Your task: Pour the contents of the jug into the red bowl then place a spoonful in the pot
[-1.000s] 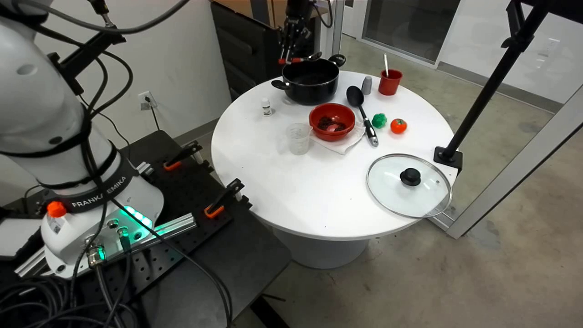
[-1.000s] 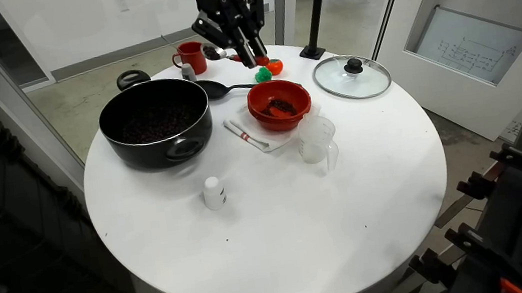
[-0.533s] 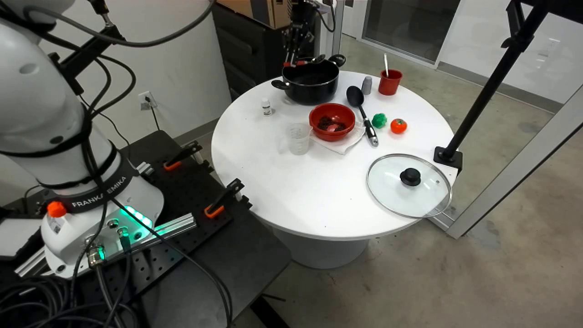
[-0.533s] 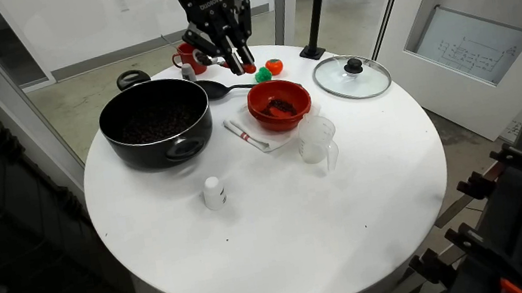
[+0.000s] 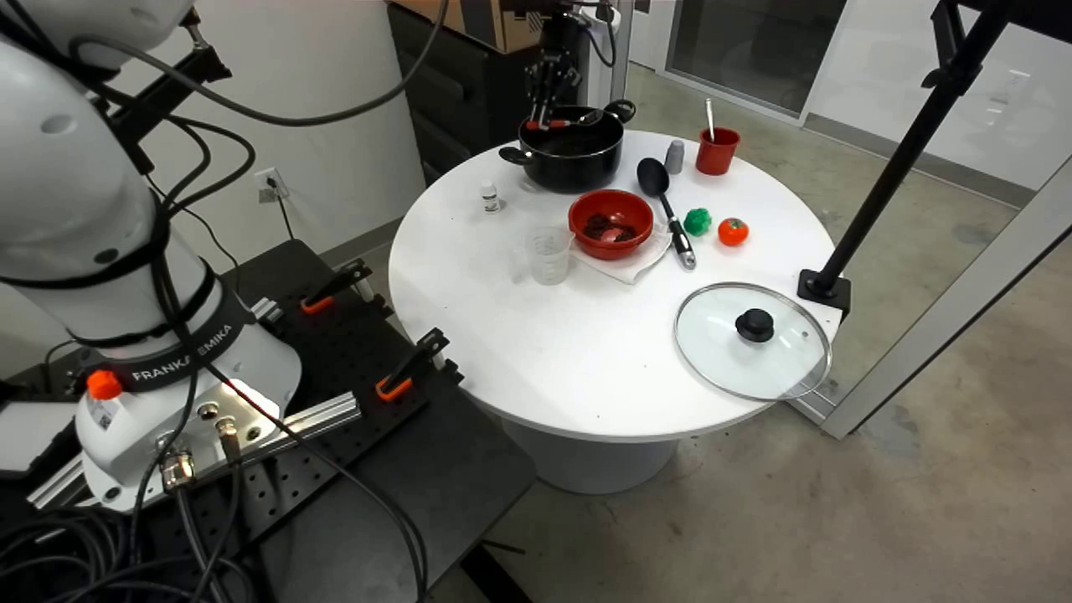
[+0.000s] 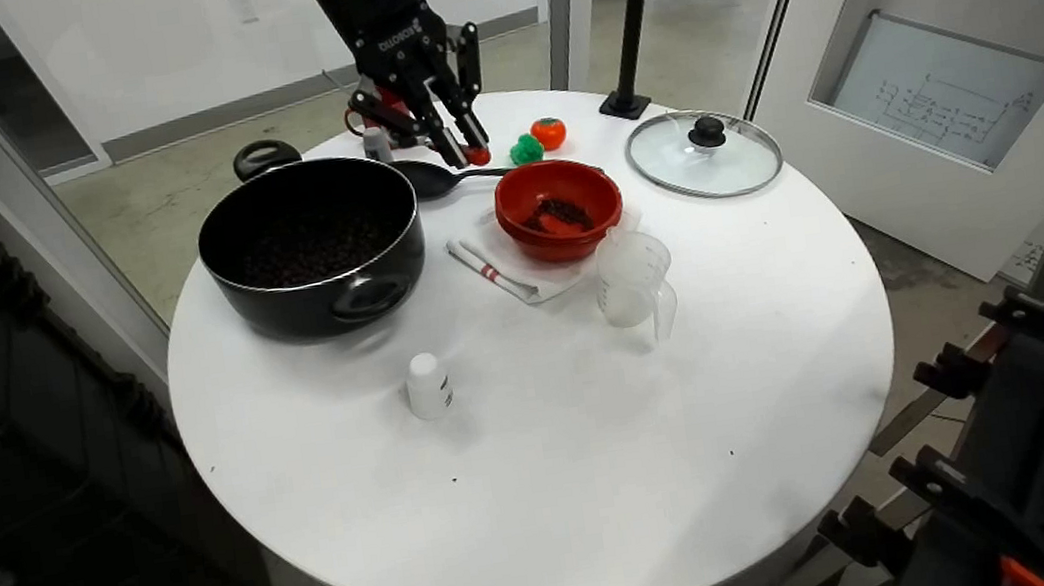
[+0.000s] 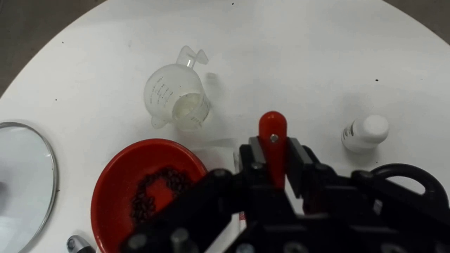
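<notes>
Nearer than a second ago to the squat black two-handled cooking pot point(image 6: 303, 312), and lower in both exterior views, a black two-fingered tool point(image 6: 467, 152) hangs above the round white tabletop point(image 6: 548, 491) with a red-handled spoon point(image 5: 559, 124); the tool's fingers are drawn in tight on the red handle, whose rounded end shows past the fingertips in the wrist view; in an exterior view the spoon's head overlaps the pot's mouth, though whether it is directly above cannot be told, and what it carries is too small to make out; small dark beans point(image 7: 142, 209) lie in the pot and at the bottom of the round glossy red bowl point(image 6: 566, 247), which rests on a white cloth point(image 5: 641, 264); just beside the bowl stands the translucent plastic measuring jug point(image 6: 627, 284), upright; a white capped bottle point(image 6: 428, 386) stands near the pot; a long black ladle with a grey-ended handle point(image 5: 653, 177) lies beside the bowl, near a crinkled green floret point(image 5: 697, 222) and a shiny red tomato point(image 5: 733, 232); farther along, a red mug point(image 5: 717, 157) holds a slim pale utensil point(image 5: 710, 119) next to a small grey shaker point(image 5: 674, 157); a clear round glass lid with a black knob point(image 5: 724, 347) lies at the tabletop's edge.
</notes>
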Motion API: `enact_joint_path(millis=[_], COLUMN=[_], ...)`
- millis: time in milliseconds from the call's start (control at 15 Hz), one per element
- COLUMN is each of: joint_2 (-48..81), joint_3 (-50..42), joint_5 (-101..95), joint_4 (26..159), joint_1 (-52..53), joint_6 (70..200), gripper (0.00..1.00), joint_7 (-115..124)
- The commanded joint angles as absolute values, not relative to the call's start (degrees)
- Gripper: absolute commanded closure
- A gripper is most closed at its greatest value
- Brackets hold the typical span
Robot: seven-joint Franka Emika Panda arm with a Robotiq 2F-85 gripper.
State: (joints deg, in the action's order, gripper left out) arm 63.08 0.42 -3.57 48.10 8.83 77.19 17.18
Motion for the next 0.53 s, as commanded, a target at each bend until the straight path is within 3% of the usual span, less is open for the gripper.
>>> enact_joint_path(millis=[0, 467], joint_2=[69.6, 73.6], joint_3=[0.1, -0.5], joint_5=[-3.3, -2.6], joint_4=[35.4, 28.0], joint_1=[10.0, 10.9], joint_6=[71.9, 68.0], gripper=[0.95, 0.95], joint_7=[19.9, 22.5])
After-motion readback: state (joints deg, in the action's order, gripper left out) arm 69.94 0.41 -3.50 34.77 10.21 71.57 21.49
